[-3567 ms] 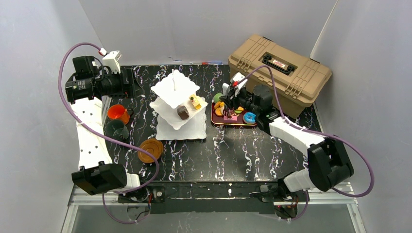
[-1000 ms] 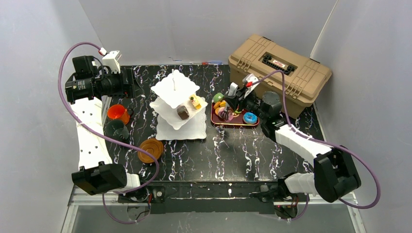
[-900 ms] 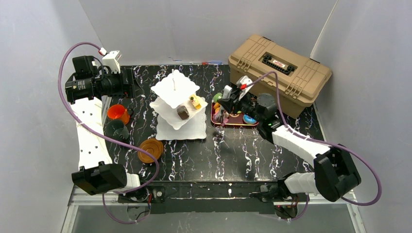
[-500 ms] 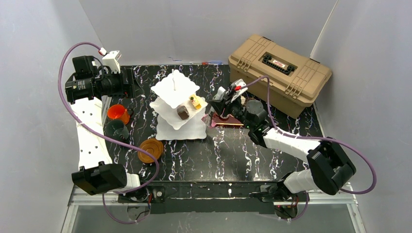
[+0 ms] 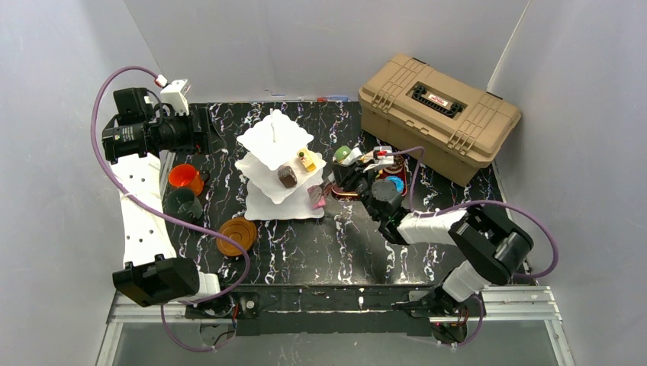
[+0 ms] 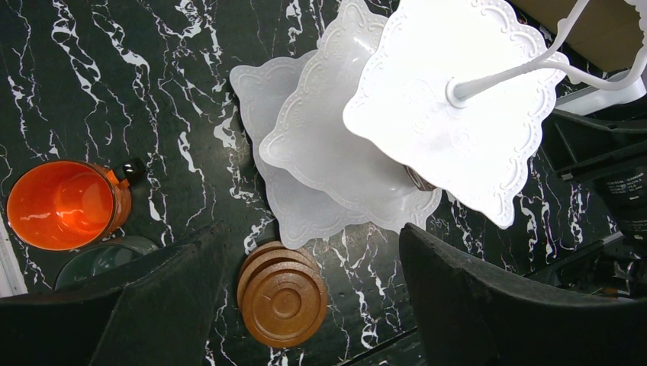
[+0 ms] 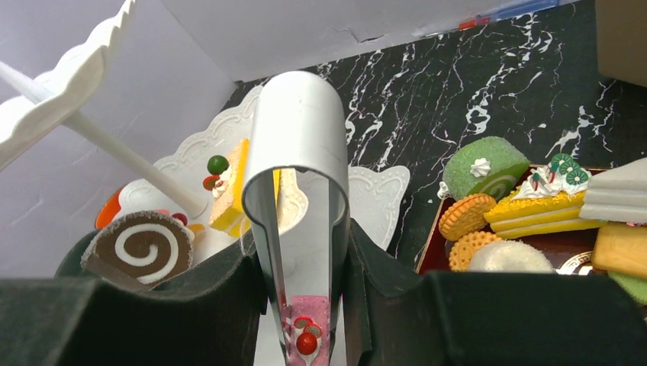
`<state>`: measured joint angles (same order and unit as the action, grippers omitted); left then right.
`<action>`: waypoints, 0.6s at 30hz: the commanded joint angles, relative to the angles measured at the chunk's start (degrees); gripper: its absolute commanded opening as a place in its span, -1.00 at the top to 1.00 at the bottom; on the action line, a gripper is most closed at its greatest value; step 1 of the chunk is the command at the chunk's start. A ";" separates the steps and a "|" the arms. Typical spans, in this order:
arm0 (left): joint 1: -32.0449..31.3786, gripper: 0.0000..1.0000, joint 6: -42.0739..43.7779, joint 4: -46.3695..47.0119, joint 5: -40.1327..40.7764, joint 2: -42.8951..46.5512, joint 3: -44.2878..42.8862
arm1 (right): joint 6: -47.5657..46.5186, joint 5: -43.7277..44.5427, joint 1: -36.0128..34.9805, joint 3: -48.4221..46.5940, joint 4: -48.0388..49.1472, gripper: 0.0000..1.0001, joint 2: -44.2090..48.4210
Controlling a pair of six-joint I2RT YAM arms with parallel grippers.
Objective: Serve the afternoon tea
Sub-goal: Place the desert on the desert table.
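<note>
I've got the right gripper reached across to the left, its fingers pressed onto the metal tongs. The tong tips are pinching a small pink pastry with red berries on top. From overhead that pastry sits at the right edge of the lowest plate of the white tiered stand; I can't tell whether it touches the plate. On the middle tier I see a chocolate swirl roll and a yellow cake slice. Behind my right wrist is the dark red tray, with a green roll, biscuits and other sweets in it, and the tan toolbox is at the far right. The left gripper hangs spread wide over the far left of the table, holding nothing. Beneath it are the orange cup, the dark cup just beside it, and the stack of brown saucers near the stand's front corner.
</note>
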<state>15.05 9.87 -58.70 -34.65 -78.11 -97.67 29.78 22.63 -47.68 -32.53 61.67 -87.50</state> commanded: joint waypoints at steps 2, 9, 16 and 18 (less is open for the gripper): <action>-0.10 -0.60 0.27 -0.10 -1.01 1.86 0.00 | 5.04 11.52 -1.18 0.10 13.44 0.97 -2.76; -0.02 -0.60 0.37 0.14 -0.73 1.86 0.26 | 4.15 14.96 -2.50 -2.17 10.43 0.69 -5.11; -0.10 -0.61 0.35 0.12 -0.68 2.03 0.25 | 3.36 14.82 -3.30 -2.89 10.22 0.19 -5.94; -0.11 -0.61 0.42 0.08 -0.68 2.15 0.19 | 3.07 14.42 -3.30 -2.95 10.46 0.10 -5.80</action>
<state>15.05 9.87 -58.63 -34.65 -78.00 -97.45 32.95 35.46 -50.70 -32.64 67.48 -93.76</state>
